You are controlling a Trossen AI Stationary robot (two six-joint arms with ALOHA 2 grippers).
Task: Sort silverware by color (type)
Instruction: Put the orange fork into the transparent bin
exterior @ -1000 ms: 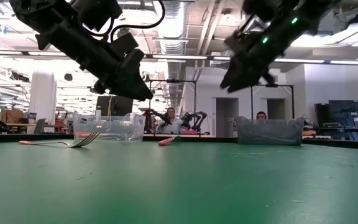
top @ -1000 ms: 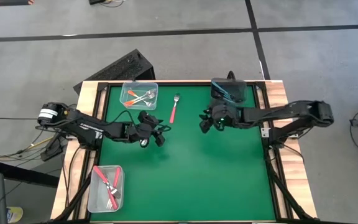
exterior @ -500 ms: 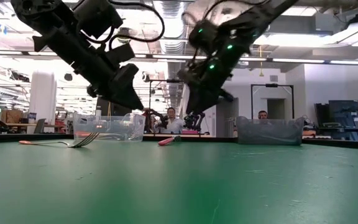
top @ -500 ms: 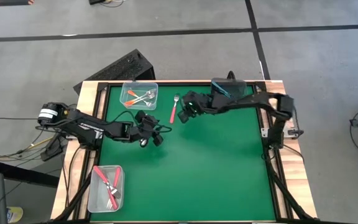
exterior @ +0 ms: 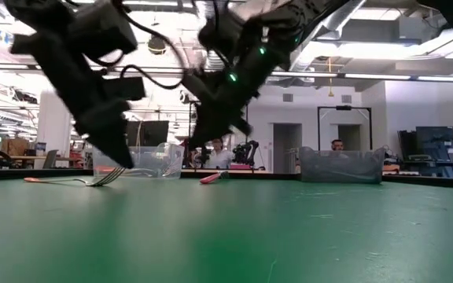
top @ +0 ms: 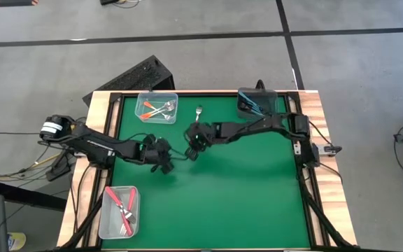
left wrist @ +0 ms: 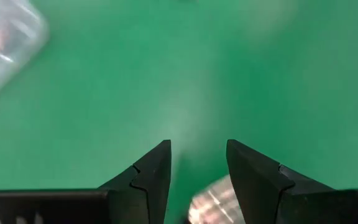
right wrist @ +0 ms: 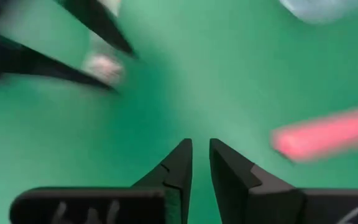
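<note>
A fork with a red handle lies flat on the green mat near the far edge. Its handle shows in the right wrist view and the low view. My right gripper hangs just over the handle end and beside it, its fingers a narrow gap apart. A second fork with an orange-red handle shows in the low view, lying flat. My left gripper is open and low by that fork's tines. In the high view the left gripper sits left of the right one.
A clear bin holding orange-handled forks and a dark bin holding light-blue ones stand at the far edge. Another clear bin with red-handled forks sits at the near left. The two grippers are close together. People show in the room beyond.
My right gripper has swung from the table's right side leftward across the mat to the red-handled fork, and has come down. My left gripper has dropped toward the mat and shifted a little left. Both forks on the mat lie where they were.
</note>
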